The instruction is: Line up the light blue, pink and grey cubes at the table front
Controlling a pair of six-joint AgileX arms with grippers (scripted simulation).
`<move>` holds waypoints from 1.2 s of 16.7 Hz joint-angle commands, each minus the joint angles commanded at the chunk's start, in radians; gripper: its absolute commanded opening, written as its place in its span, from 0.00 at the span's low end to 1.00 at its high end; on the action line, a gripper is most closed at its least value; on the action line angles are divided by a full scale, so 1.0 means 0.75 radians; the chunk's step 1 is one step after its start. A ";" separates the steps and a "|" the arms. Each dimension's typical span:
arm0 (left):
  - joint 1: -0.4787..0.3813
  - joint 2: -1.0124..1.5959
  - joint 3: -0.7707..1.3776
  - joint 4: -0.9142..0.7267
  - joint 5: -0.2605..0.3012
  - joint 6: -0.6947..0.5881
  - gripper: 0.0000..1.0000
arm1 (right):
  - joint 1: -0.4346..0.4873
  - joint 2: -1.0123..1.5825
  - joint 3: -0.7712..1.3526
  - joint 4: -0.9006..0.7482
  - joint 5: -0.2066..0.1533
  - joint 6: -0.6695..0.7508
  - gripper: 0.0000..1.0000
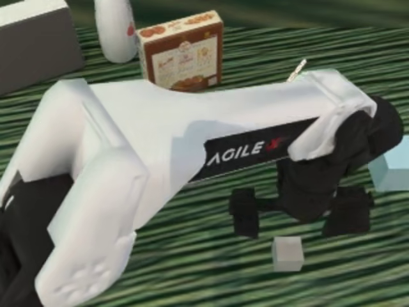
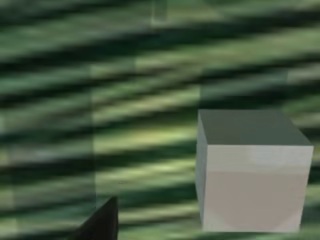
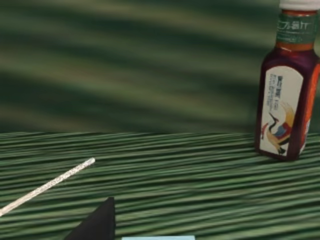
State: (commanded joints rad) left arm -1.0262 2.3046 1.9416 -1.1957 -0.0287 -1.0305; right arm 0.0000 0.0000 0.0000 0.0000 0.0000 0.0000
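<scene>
The small grey cube (image 1: pixel 287 253) sits on the green striped table (image 1: pixel 192 268) near the front. My left gripper (image 1: pixel 296 220) hangs open just behind and above it, its two black fingers (image 1: pixel 244 214) spread wide. In the left wrist view the grey cube (image 2: pixel 255 172) is close, beside one finger (image 2: pixel 102 222). The light blue cube (image 1: pixel 391 169) rests at the right edge. Its top (image 3: pixel 157 238) shows in the right wrist view beside one black finger (image 3: pixel 100 222), with a small gap between them. The right arm is outside the top view. The pink cube is out of view.
At the back stand a biscuit box (image 1: pixel 182 51), a white bottle (image 1: pixel 115 29) and a large grey block (image 1: pixel 35 41). A thin pale stick (image 1: pixel 297 69) lies behind the left arm. A dark red bottle (image 3: pixel 287 95) stands farther back.
</scene>
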 joint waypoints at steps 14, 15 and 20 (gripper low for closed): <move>0.132 -0.037 0.064 -0.096 0.004 0.296 1.00 | 0.000 0.000 0.000 0.000 0.000 0.000 1.00; 0.172 -0.041 0.054 -0.093 0.007 0.382 1.00 | 0.000 0.000 0.000 0.000 0.000 0.000 1.00; 0.406 -0.060 -0.020 -0.075 0.027 0.936 1.00 | 0.000 0.000 0.000 0.000 0.000 0.000 1.00</move>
State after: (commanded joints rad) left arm -0.7219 2.2597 1.9267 -1.2523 -0.0088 -0.3287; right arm 0.0000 0.0000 0.0000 0.0000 0.0000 0.0000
